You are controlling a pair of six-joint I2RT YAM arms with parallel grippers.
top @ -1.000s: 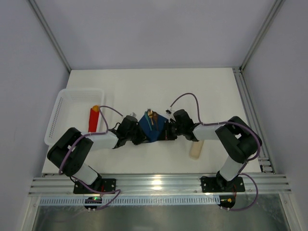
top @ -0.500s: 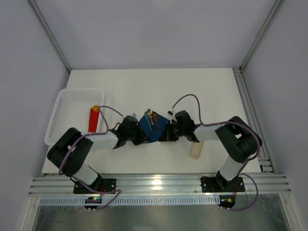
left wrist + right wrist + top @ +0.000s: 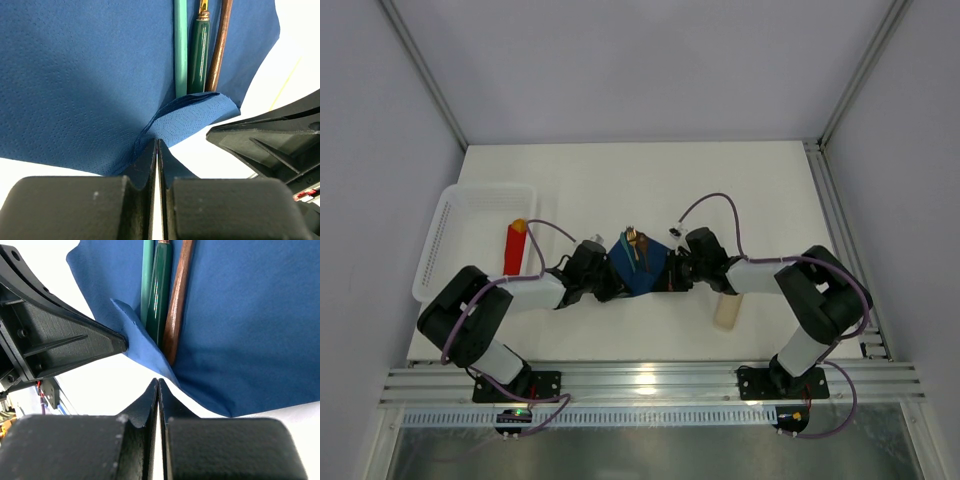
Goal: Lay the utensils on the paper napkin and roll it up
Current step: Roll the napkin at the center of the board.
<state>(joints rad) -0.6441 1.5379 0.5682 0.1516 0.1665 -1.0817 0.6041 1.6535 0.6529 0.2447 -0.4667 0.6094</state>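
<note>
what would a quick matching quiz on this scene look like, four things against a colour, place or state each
Things:
1 paper napkin
2 utensils
3 rounded bar
4 left gripper

Descriptions:
a pale beige
b shut on a folded-up napkin corner
c navy blue
d lying side by side on the napkin

Pairs: 1-c, 2-d, 3-a, 4-b

Navy paper napkin [image 3: 645, 272] lies flat mid white desk [image 3: 570, 190], near corner curled up over the handle ends of the utensils [image 3: 199, 45]: teal, dark green, copper-brown, slim, side by side along its diagonal
</note>
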